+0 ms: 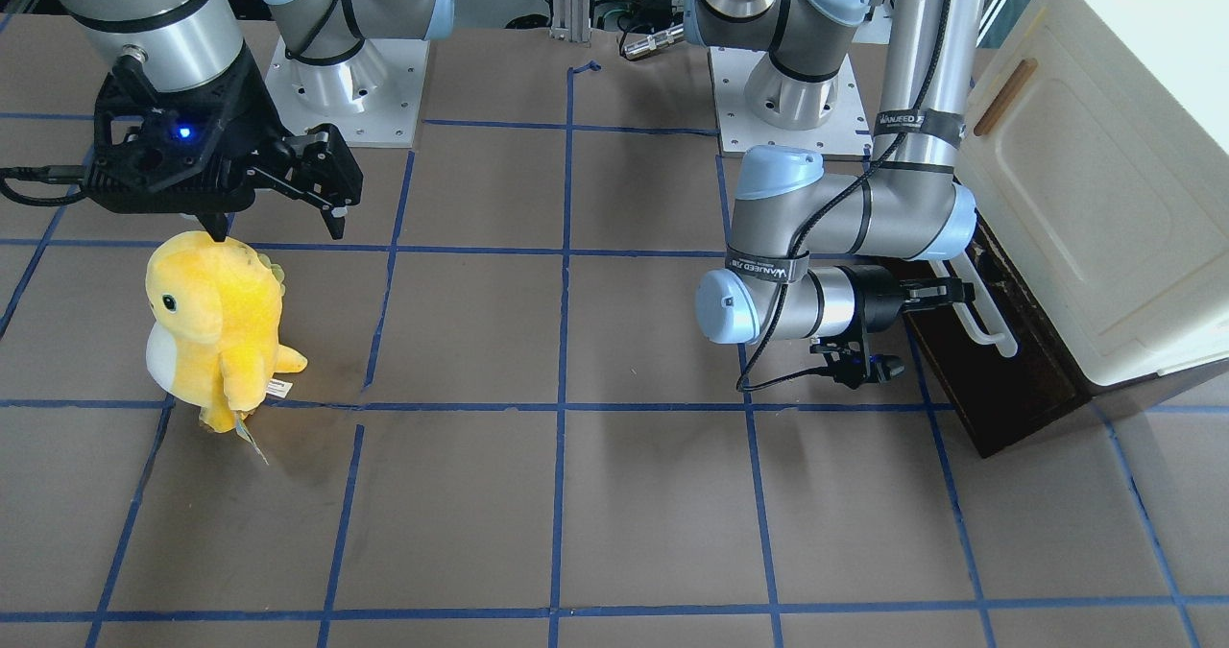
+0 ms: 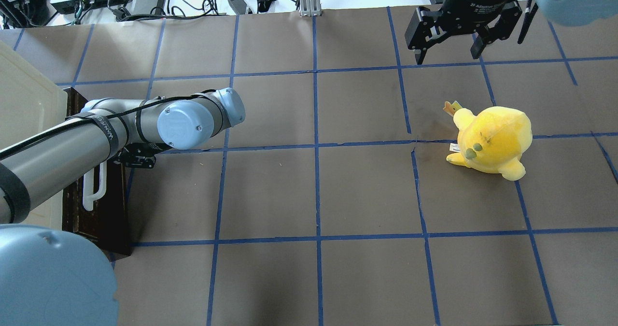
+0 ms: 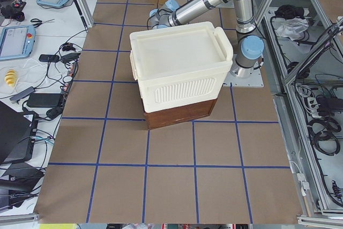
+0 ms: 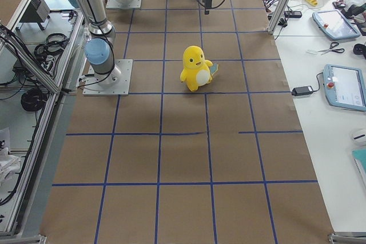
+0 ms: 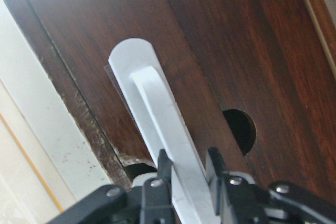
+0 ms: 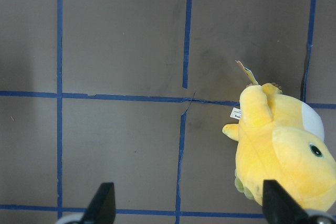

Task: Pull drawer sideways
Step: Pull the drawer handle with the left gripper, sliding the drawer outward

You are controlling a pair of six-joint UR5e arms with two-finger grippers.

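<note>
Left wrist-mounted view: left claw (image 5: 188, 169) is clamped across the white bar handle (image 5: 152, 103) near one end, a finger on each side, so a pull toward 3 o'clock in the overhead view should slide the drawer (image 2: 113, 215) out of the cream cabinet (image 2: 29, 104). Drawer sits at 9 o'clock on the surface (image 2: 314, 195) (can't tell how far out). Right claw (image 2: 447, 55) hangs apart and empty at 1 o'clock near the yellow plush (image 2: 492, 140), well away from the pull.

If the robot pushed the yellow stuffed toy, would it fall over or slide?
Probably topple: the yellow stuffed toy stands upright, tall on a small base. Its plush fabric looks soft and light, so it would likely squash rather than break.
</note>
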